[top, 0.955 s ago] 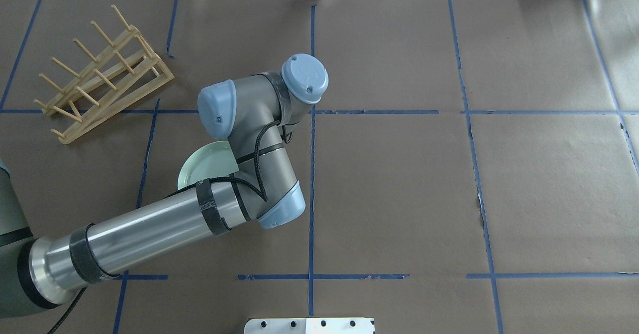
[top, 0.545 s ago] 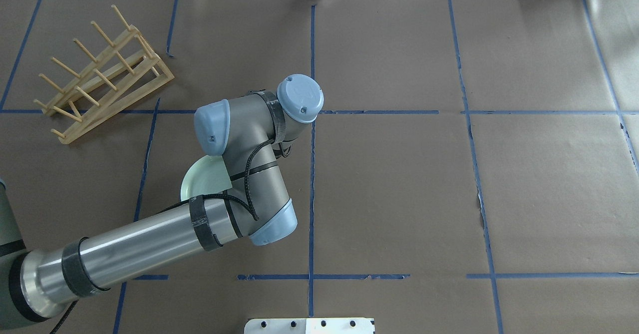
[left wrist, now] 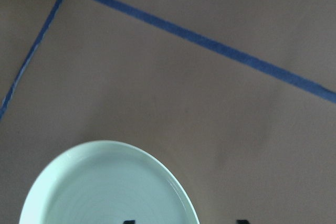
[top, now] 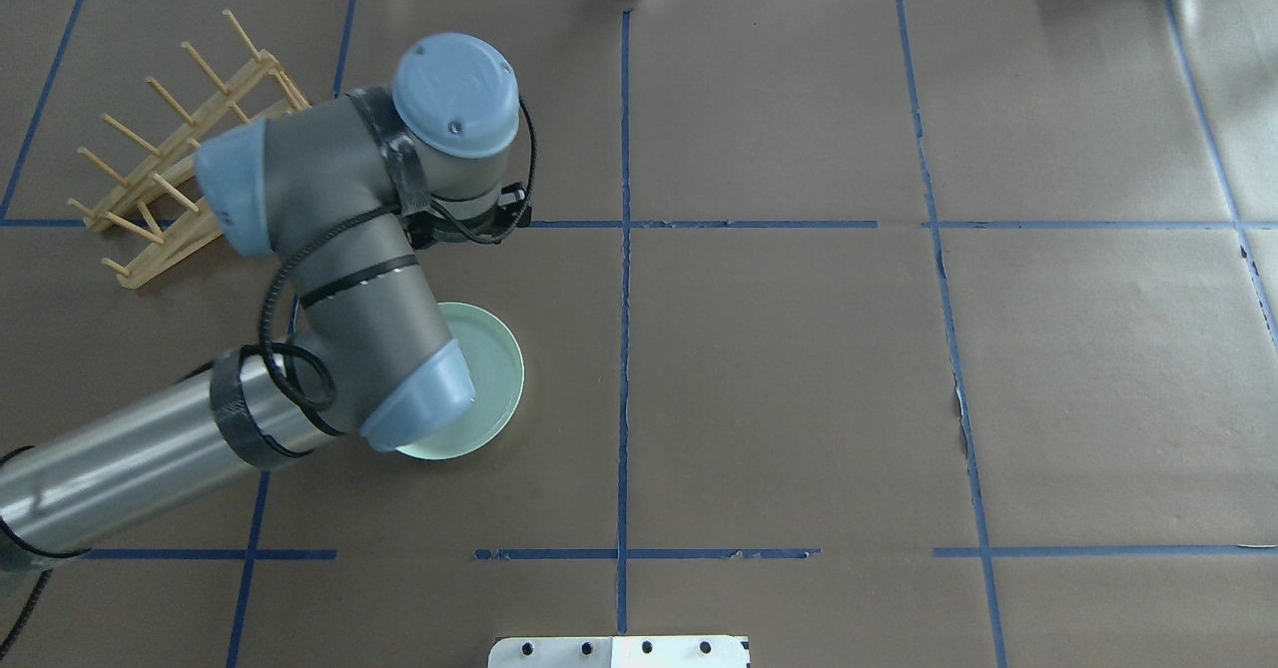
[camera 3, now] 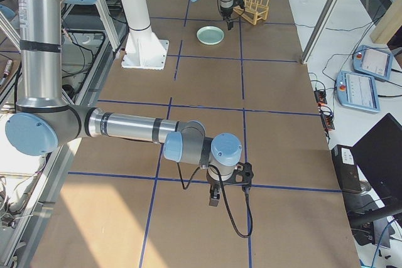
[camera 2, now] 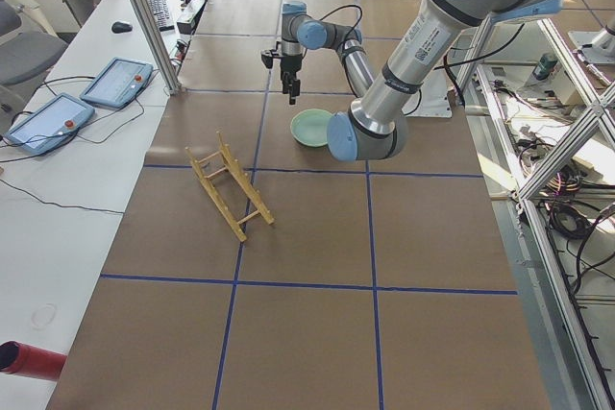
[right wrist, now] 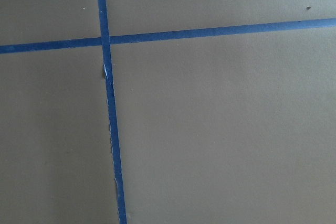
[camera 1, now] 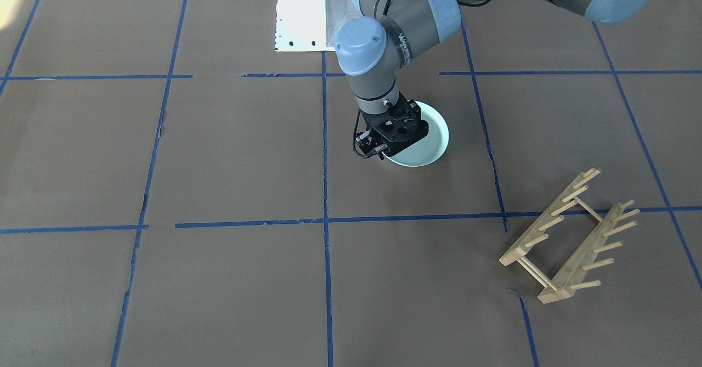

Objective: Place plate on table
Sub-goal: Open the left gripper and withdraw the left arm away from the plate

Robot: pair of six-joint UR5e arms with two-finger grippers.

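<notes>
Lying flat on the table [top: 799, 368], the plate [top: 486, 373] is seen left of ctr in the overhead view, w/ its left part hidden behind the arm's elbow. It is set inside one taped square, clear of the blue lines. It is well apart from the wooden rack [camera 1: 548, 219] at lower right of the front-facing view.

The left tool [camera 2: 292, 91] is held up off the table, off to one side of the plate rather than over its middle. In the left side view its tips are hidden behind the arm. In the left wrist view two dark tips are caught at the bottom edge, spread wide, w/ only plate rim and paper btwn them: tool parted, empty.

The right tool [camera 3: 213, 198] is shown in both side views, bottom ctr in the right one, well above the table. It is parted wide.

Step judged: placing done, plate let go and at rest, so the task looks essentially complete. Next move, if any, is prob. a retreat of the left arm. The arm would need to be kept high while drawn back, so the plate isn't nudged.
</notes>
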